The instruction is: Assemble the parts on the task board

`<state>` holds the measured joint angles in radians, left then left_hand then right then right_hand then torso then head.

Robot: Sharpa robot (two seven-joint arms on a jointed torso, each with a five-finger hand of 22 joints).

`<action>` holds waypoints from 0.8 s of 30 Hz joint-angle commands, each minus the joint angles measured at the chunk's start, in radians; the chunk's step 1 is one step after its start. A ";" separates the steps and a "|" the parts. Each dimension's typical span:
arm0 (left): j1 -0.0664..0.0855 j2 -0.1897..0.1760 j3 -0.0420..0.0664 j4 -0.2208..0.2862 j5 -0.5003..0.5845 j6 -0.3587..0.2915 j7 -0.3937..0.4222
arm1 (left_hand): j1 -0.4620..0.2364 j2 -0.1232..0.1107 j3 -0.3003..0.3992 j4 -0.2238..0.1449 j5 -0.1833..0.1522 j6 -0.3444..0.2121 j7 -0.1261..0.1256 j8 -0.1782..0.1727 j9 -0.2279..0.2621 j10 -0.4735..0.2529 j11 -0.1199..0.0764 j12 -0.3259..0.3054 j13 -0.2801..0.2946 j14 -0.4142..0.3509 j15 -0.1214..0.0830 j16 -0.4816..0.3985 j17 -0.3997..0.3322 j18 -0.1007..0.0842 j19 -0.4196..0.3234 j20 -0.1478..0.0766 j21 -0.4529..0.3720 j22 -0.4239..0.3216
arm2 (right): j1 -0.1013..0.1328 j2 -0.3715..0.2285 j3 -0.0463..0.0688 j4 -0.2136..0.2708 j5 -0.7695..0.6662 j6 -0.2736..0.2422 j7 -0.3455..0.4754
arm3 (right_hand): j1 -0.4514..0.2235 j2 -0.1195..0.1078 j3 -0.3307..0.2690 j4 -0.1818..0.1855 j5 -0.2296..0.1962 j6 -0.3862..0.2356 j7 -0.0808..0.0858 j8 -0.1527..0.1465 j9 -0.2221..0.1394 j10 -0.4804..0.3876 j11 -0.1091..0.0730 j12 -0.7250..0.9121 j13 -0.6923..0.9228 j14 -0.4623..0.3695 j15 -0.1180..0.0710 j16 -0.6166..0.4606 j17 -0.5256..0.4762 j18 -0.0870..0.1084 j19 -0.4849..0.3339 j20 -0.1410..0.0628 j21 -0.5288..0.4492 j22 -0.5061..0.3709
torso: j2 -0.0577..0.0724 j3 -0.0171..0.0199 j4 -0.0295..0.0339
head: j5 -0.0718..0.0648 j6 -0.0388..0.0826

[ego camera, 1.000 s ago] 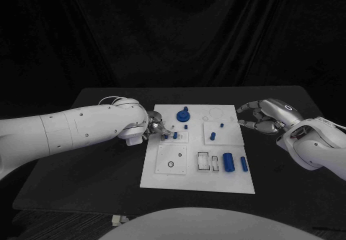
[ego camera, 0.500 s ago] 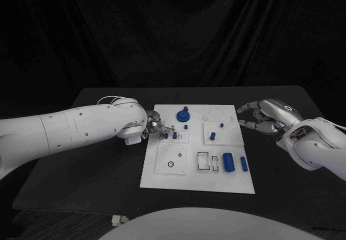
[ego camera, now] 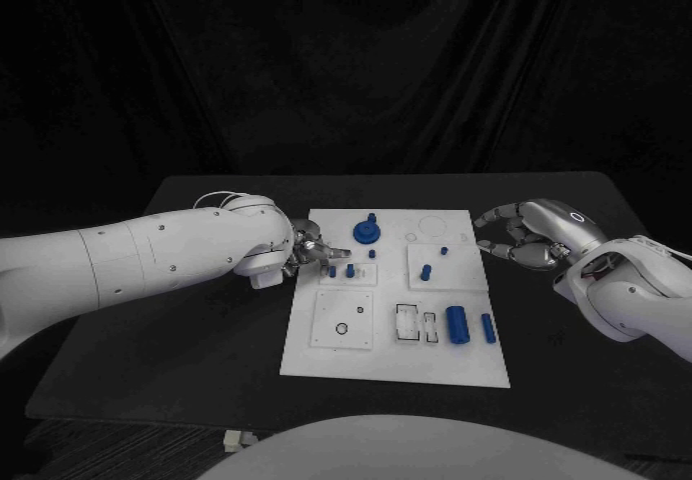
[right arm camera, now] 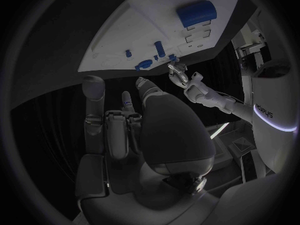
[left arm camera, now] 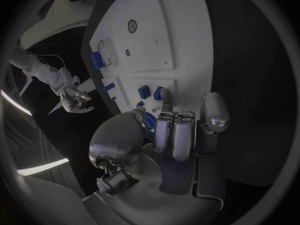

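Robot hand (ego camera: 315,252) maybe touching pegs (ego camera: 349,270), board (ego camera: 397,350) edge.

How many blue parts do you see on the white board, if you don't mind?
8: a knob at the back, three pegs by the left hand, two pegs centre-right, two cylinders near-right. The fingers may hide more.

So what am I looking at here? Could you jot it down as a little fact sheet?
Surface: black table
Centre piece: white task board
Parts on board: small blue pieces, including a round knob at the far side and a thick cylinder at the near right
Left hand: at the board's left edge, fingertips at a small blue peg; whether it grips the peg cannot be told
Right hand: off the board's right edge, fingers curled, holding nothing
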<state>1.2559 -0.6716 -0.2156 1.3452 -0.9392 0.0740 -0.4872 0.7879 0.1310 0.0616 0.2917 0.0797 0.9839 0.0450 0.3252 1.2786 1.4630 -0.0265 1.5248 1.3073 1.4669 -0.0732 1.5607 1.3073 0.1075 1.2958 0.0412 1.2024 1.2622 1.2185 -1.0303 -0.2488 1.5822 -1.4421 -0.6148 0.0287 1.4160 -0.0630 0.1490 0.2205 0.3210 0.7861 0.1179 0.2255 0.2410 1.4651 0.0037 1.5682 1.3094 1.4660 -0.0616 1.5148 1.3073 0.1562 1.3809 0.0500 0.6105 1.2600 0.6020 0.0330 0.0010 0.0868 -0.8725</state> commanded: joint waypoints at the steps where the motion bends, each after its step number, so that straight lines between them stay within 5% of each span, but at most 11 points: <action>1: -0.002 -0.007 0.001 0.005 0.003 -0.087 0.088 | 0.022 0.020 -0.006 0.000 0.045 -0.017 0.000 -0.002 0.002 0.056 0.006 -0.009 0.208 0.085 0.007 -0.005 0.235 0.001 -0.003 0.005 -0.007 0.001 | -0.003 -0.004 0.001 0.002 -0.002 -0.002 -0.016 | 0.007 0.005 0.004 -0.002 0.006 0.008 -0.002 -0.003 -0.001 0.106 0.009 0.003 0.261 0.089 0.007 -0.005 0.199 -0.011 0.001 0.002 -0.003 0.001 | 0.000 0.0003 0.0007 | 0.001 0.000; 4: 0.000 -0.016 0.001 0.011 0.003 -0.155 0.149 | 0.109 -0.004 -0.016 -0.015 0.094 -0.030 0.001 -0.004 0.006 0.055 0.007 -0.010 0.207 0.085 0.009 -0.005 0.236 0.001 -0.001 0.007 -0.007 0.008 | -0.003 -0.007 0.001 0.003 -0.002 -0.005 -0.015 | 0.003 0.005 0.004 0.000 0.006 0.008 -0.002 -0.003 -0.003 0.106 0.010 0.003 0.261 0.089 0.007 -0.004 0.199 -0.011 0.001 0.002 -0.004 0.001 | 0.000 0.0000 0.0002 | 0.001 0.000; 8: 0.013 -0.031 0.001 0.020 0.003 -0.253 0.235 | 0.235 -0.054 -0.030 -0.031 0.099 -0.058 0.005 -0.016 0.004 0.059 0.011 -0.006 0.211 0.090 0.012 -0.001 0.242 -0.001 0.007 0.009 0.000 0.021 | -0.002 -0.012 0.001 0.006 -0.001 -0.012 -0.013 | 0.001 0.005 0.004 0.001 0.006 0.009 -0.002 -0.003 -0.003 0.106 0.010 0.003 0.261 0.089 0.007 -0.005 0.199 -0.011 0.002 0.003 -0.003 0.001 | 0.000 -0.0001 0.0001 | 0.001 0.000; 12: 0.038 -0.039 0.001 0.019 -0.039 -0.328 0.347 | 0.321 -0.074 -0.040 -0.045 0.110 -0.082 0.012 -0.026 0.000 0.044 0.016 -0.022 0.194 0.077 0.015 -0.011 0.224 0.000 0.002 0.012 -0.009 0.021 | -0.002 -0.014 0.001 0.009 0.000 -0.016 -0.013 | 0.001 0.005 0.004 0.001 0.006 0.009 -0.002 -0.003 -0.003 0.106 0.010 0.003 0.261 0.089 0.007 -0.005 0.199 -0.011 0.002 0.003 -0.003 0.001 | 0.001 -0.0004 -0.0001 | -0.003 0.000; 14: 0.047 -0.042 0.001 0.019 -0.117 -0.364 0.414 | 0.403 -0.082 -0.045 -0.057 0.115 -0.172 0.041 -0.051 -0.008 -0.025 0.042 -0.087 0.133 0.025 0.038 -0.048 0.160 0.010 -0.058 0.029 -0.073 -0.012 | -0.002 -0.015 0.001 0.010 0.001 -0.016 -0.013 | 0.001 0.005 0.004 0.002 0.006 0.009 -0.002 -0.003 -0.003 0.106 0.010 0.003 0.261 0.089 0.007 -0.005 0.199 -0.011 0.002 0.003 -0.004 0.001 | 0.001 -0.0005 -0.0002 | -0.006 0.000; 16: 0.053 -0.040 0.001 0.015 -0.199 -0.392 0.488 | 0.427 -0.089 -0.050 -0.058 0.093 -0.194 0.051 -0.050 -0.011 -0.061 0.053 -0.117 0.107 -0.002 0.050 -0.065 0.134 0.015 -0.089 0.038 -0.101 -0.024 | -0.002 -0.016 0.001 0.011 0.002 -0.016 -0.014 | -0.002 0.005 0.004 0.003 0.006 0.009 -0.002 -0.003 -0.004 0.106 0.010 0.003 0.261 0.089 0.007 -0.004 0.200 -0.011 0.002 0.003 -0.003 0.002 | 0.001 -0.0007 0.0012 | -0.009 0.000; 17: 0.055 -0.037 0.001 0.011 -0.222 -0.395 0.515 | 0.467 -0.097 -0.051 -0.062 0.051 -0.226 0.067 -0.048 -0.016 -0.120 0.069 -0.159 0.073 -0.049 0.066 -0.090 0.097 0.013 -0.123 0.052 -0.118 -0.021 | -0.002 -0.017 0.001 0.012 0.002 -0.016 -0.014 | -0.002 0.005 0.004 0.003 0.006 0.009 -0.002 -0.003 -0.004 0.106 0.010 0.003 0.261 0.089 0.007 -0.004 0.200 -0.011 0.002 0.003 -0.003 0.002 | 0.001 -0.0007 0.0016 | -0.010 0.000; 21: 0.060 -0.009 0.001 -0.021 -0.286 -0.381 0.625 | 0.540 -0.104 -0.050 -0.072 0.032 -0.342 0.089 -0.046 -0.014 -0.337 0.088 -0.306 -0.040 -0.231 0.093 -0.176 -0.025 0.023 -0.240 0.071 -0.190 -0.032 | -0.002 -0.018 0.001 0.012 0.002 -0.016 -0.014 | -0.002 0.005 0.004 0.003 0.006 0.009 -0.002 -0.003 -0.004 0.106 0.010 0.003 0.261 0.089 0.007 -0.004 0.200 -0.011 0.002 0.003 -0.003 0.002 | 0.000 0.0003 0.0001 | -0.008 0.000; 22: 0.060 0.002 0.001 -0.034 -0.309 -0.374 0.653 | 0.579 -0.107 -0.040 -0.085 0.015 -0.379 0.098 -0.044 -0.023 -0.591 0.101 -0.502 -0.191 -0.327 0.105 -0.221 -0.087 0.020 -0.260 0.080 -0.189 -0.017 | -0.002 -0.017 0.001 0.013 0.002 -0.015 -0.013 | -0.002 0.005 0.004 0.003 0.006 0.009 -0.002 -0.003 -0.004 0.106 0.010 0.003 0.261 0.089 0.007 -0.004 0.200 -0.011 0.002 0.003 -0.003 0.002 | 0.001 0.0005 -0.0011 | -0.006 0.000; 24: 0.058 0.018 0.001 -0.052 -0.360 -0.366 0.683 | 0.622 -0.111 -0.025 -0.095 0.026 -0.394 0.102 -0.043 -0.053 -0.699 0.112 -0.621 -0.283 -0.439 0.114 -0.282 -0.179 0.015 -0.256 0.090 -0.165 0.014 | -0.002 -0.018 0.001 0.014 0.003 -0.015 -0.012 | -0.002 0.005 0.004 0.004 0.006 0.009 -0.002 -0.003 -0.004 0.106 0.010 0.003 0.261 0.089 0.007 -0.004 0.199 -0.011 0.002 0.003 -0.004 0.002 | 0.001 0.0005 -0.0022 | -0.005 0.000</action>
<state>1.3126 -0.6590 -0.2154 1.2996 -1.1732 -0.2684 0.0380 1.3961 0.0212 0.0323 0.2007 0.1005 0.5980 0.1452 0.2788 1.2346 0.8021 0.0829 0.9436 1.0549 1.0573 0.0373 1.2947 1.1517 0.1169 1.0400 0.1252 1.0311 1.2667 1.2183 -1.0465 -0.2486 1.5929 -1.4401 -0.6179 0.0289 1.4159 -0.0629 0.1490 0.2206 0.3210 0.7895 0.1145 0.2255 0.2378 1.4686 0.0073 1.5682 1.3094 1.4660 -0.0616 1.5148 1.3073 0.1561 1.3811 0.0501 0.6105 1.2607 0.6025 0.0327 0.0012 0.0798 -0.8725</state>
